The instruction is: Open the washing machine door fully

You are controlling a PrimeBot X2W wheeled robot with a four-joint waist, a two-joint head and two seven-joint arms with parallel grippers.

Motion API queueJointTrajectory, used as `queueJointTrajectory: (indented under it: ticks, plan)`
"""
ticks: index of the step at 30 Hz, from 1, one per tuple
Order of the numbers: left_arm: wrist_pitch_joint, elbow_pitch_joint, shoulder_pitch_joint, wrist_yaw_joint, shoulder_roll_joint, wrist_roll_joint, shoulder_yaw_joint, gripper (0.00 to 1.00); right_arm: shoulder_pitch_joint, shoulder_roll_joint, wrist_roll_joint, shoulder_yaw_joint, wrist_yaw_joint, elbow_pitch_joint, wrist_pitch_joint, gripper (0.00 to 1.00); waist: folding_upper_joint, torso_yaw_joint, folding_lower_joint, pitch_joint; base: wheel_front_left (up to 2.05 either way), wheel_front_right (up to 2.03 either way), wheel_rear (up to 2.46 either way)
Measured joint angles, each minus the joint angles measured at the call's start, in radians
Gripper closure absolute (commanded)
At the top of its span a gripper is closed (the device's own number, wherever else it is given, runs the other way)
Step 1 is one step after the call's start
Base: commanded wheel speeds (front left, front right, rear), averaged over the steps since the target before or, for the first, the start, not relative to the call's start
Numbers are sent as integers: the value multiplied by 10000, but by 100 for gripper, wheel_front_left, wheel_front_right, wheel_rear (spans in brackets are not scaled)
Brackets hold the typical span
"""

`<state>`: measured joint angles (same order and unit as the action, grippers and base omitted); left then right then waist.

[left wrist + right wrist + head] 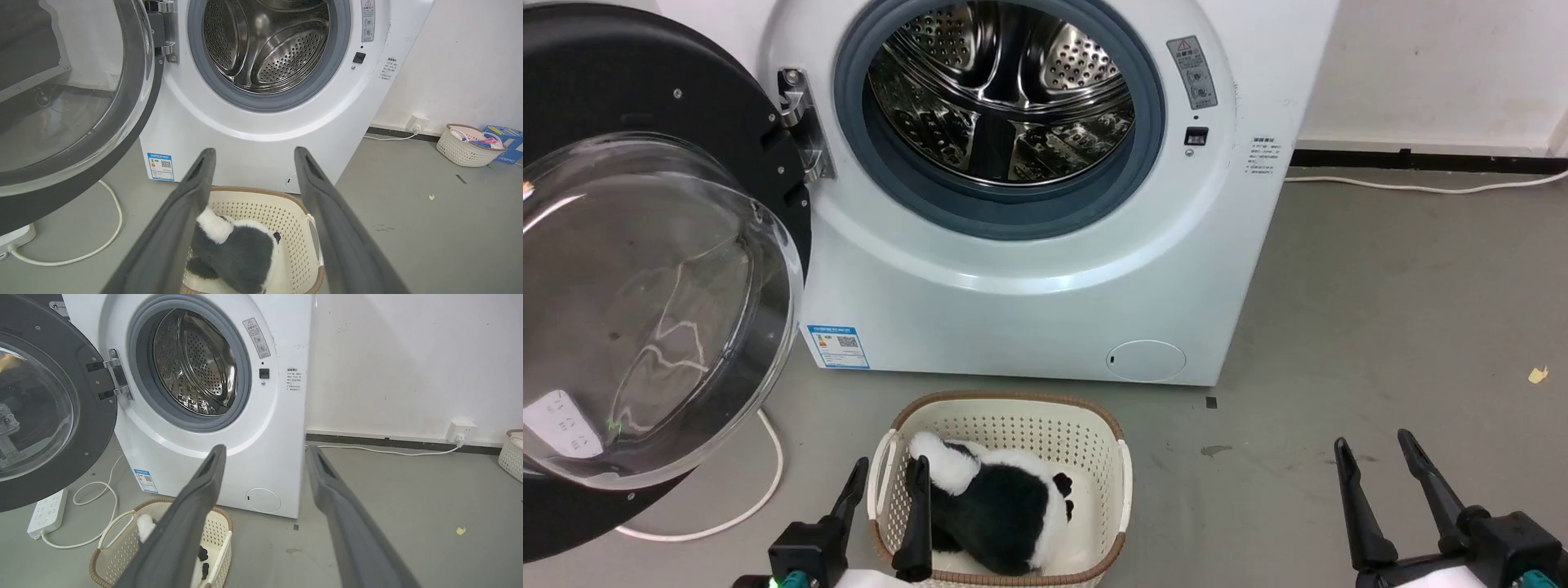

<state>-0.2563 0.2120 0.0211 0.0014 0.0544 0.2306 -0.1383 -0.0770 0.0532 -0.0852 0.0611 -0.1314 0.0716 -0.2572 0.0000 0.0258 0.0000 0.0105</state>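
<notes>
Door (645,286) hangs swung out on its hinge, left of the washer (1029,269), glass bowl facing me. Basket (1005,402) on the floor in front of the washer holds one black-and-white plush (1001,506). Second basket (466,157) far right by the wall holds coloured bits I can't make out. My left gripper (890,464) is over the near basket's left rim, fingers apart, nothing held. Door lies far-left of it, not touching. Right gripper (1372,441) near right over floor, spread, empty, well apart from door.
</notes>
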Motion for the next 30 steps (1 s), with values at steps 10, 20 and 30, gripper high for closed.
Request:
queueJointTrajectory:
  ticks: [10, 20, 30]
  plan:
    - [0, -73, -13, 50, -15, -236, 35, 0, 1, 0, -111, 12, 0, 6, 0, 0, 0, -6, 0, -62, 0, 0, 0]
    - [0, -153, -13, 19, -36, -240, 79, 0, 3, 0, -132, 35, 0, 8, 0, 0, 0, -24, 0, -75, 0, 0, 0]
    - [134, -205, -12, -33, -50, -198, 178, 100, 7, 2, -100, -12, 0, -6, 107, 100, 0, -42, 0, -81, 0, 0, 0]
